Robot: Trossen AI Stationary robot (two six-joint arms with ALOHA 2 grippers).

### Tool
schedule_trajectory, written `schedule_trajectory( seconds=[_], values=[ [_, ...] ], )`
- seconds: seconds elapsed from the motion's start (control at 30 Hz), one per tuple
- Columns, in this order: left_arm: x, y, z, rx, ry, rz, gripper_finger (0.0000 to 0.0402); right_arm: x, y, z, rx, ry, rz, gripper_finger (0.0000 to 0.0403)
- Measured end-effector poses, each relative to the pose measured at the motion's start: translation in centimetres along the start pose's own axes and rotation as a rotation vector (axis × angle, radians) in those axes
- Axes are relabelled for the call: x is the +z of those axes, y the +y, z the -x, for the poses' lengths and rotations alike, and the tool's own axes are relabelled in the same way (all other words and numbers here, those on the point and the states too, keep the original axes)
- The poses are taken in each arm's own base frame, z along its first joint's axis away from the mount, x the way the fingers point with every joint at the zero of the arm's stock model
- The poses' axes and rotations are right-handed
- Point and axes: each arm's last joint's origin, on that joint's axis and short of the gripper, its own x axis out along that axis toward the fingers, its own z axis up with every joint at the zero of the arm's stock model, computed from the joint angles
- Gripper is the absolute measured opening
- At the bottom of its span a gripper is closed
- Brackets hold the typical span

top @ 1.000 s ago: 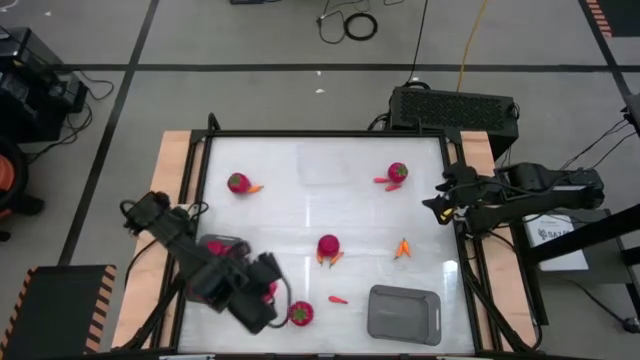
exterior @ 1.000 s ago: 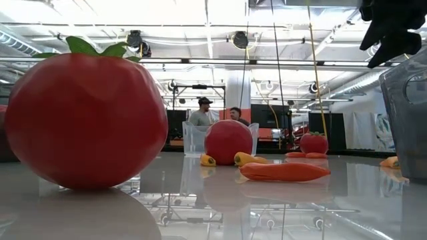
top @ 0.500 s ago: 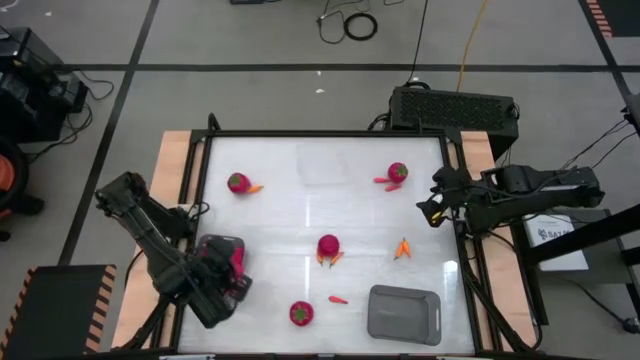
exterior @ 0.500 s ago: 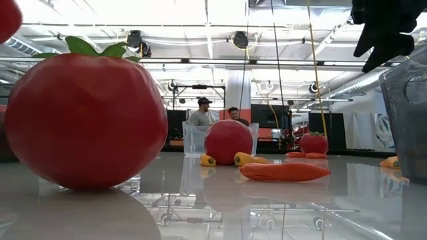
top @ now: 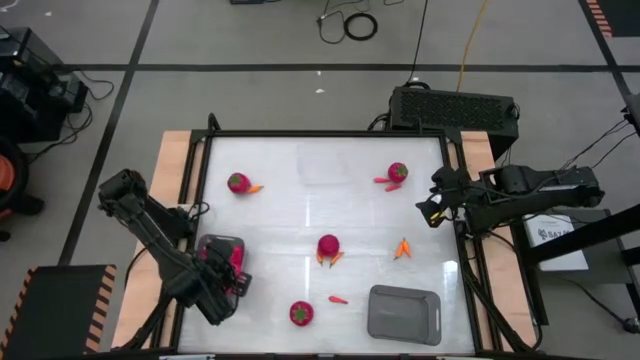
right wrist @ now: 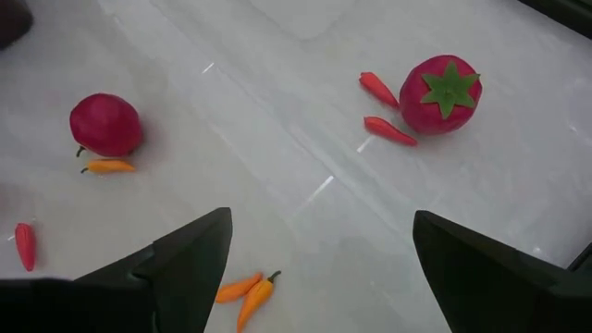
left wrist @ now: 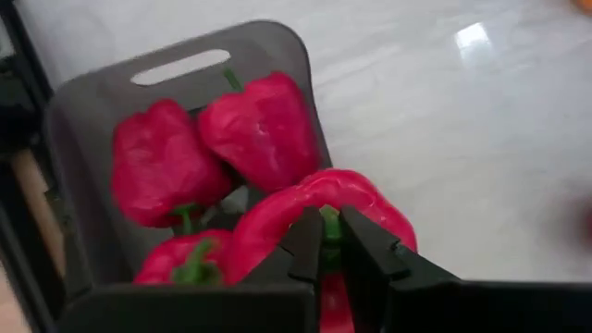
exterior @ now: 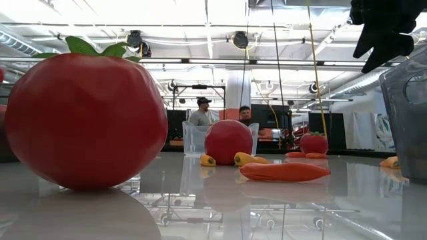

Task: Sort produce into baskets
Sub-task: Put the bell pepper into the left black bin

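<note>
Presently three red peppers (left wrist: pixel 264 129) fill one grey bin (left wrist: pixel 185 65); left jaws pinch a fourth's stem, right jaws spread.

My white surface (top: pixel 300 210) carries a grey bin (top: pixel 404 313) at its near right and another grey bin (top: pixel 215 250) of red peppers (left wrist: pixel 264 125) at near left. Tomatoes (top: pixel 301 313), rounder red pieces (top: pixel 328 246) and small orange chillies (top: pixel 402 248) lie scattered between them.
</note>
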Motion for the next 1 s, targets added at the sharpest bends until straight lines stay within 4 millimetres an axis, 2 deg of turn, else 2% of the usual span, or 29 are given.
schedule_trajectory(
  seconds=[0.4,0.7,0.87,1.0],
  values=[
    [-0.4,0.3,-2.4,0.001,-0.019,-0.019,0.0030,0.1,0.2,0.0,0.015,-0.012,-0.008,0.0329],
    [0.3,-0.1,-2.7,0.026,0.026,-0.131,0.0031,0.2,0.3,0.0,0.033,-0.021,-0.016,0.0329],
    [0.6,-0.2,-2.8,0.042,0.054,-0.125,0.0032,0.3,0.4,-0.1,0.031,-0.020,-0.015,0.0329],
    [0.9,-0.1,-2.9,0.063,0.058,-0.114,0.0053,0.3,0.5,-0.2,0.028,-0.018,-0.013,0.0329]
  ],
)
